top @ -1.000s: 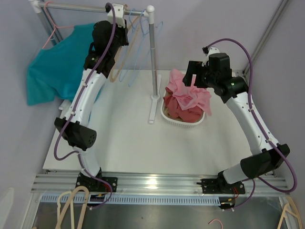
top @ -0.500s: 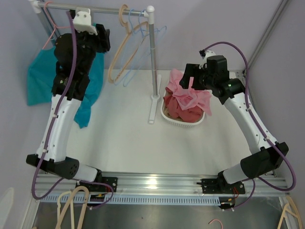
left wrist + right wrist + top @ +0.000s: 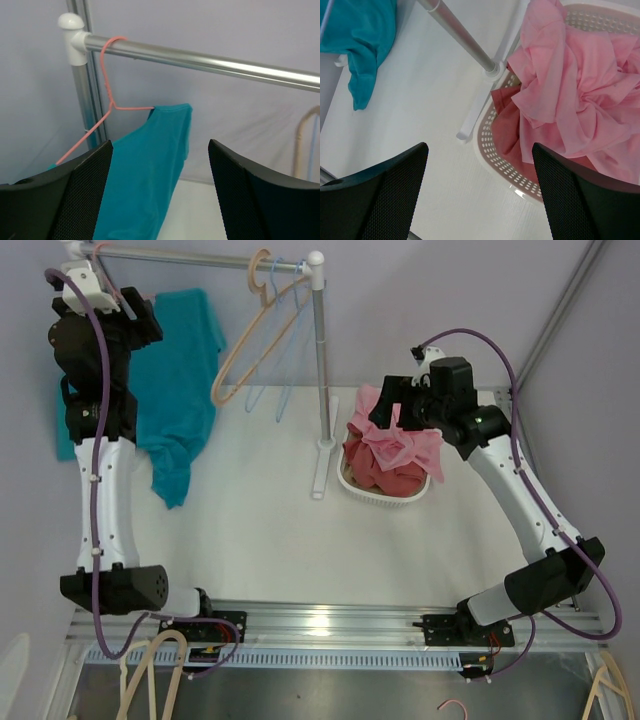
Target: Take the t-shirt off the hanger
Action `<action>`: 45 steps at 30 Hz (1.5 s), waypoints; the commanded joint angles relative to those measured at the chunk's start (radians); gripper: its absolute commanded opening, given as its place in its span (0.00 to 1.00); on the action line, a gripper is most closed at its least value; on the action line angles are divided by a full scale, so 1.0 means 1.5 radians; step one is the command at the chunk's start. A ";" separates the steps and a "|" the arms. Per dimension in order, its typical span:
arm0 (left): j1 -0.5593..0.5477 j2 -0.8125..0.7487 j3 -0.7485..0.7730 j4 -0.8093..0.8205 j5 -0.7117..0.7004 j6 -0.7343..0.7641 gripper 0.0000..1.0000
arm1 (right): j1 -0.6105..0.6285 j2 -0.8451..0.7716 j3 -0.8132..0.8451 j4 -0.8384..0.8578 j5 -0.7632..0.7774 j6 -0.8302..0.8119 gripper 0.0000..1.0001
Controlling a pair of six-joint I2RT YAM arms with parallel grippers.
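T-shirt [image 3: 185,360], teal, hanging lopsided, on pink hanger [image 3: 113,105]

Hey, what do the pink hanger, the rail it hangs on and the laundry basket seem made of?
The pink hanger: thin wire, probably plastic-coated, given its matte colour and tight bends. The rail: polished metal tube, with bright streaked reflections. The laundry basket: moulded white plastic, by its regular holes.

Left end effector [image 3: 160,150] high, jaws wide; right end effector [image 3: 479,152] lower, jaws wide.
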 commanded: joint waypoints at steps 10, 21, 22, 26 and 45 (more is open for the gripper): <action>0.088 0.175 0.091 0.091 0.020 -0.057 0.85 | 0.057 -0.032 0.014 -0.032 0.010 -0.004 0.89; 0.088 0.270 0.177 0.168 0.013 0.020 0.89 | 0.068 -0.035 -0.043 -0.012 0.019 0.008 0.90; 0.089 0.270 0.174 0.179 0.013 0.023 0.89 | 0.070 -0.033 -0.044 -0.012 0.019 0.009 0.90; 0.094 0.300 0.198 0.178 0.013 0.031 0.89 | 0.073 -0.020 -0.043 -0.011 0.016 0.007 0.90; 0.109 0.336 0.252 0.103 0.091 -0.002 0.37 | 0.077 -0.024 -0.047 -0.005 0.005 0.010 0.90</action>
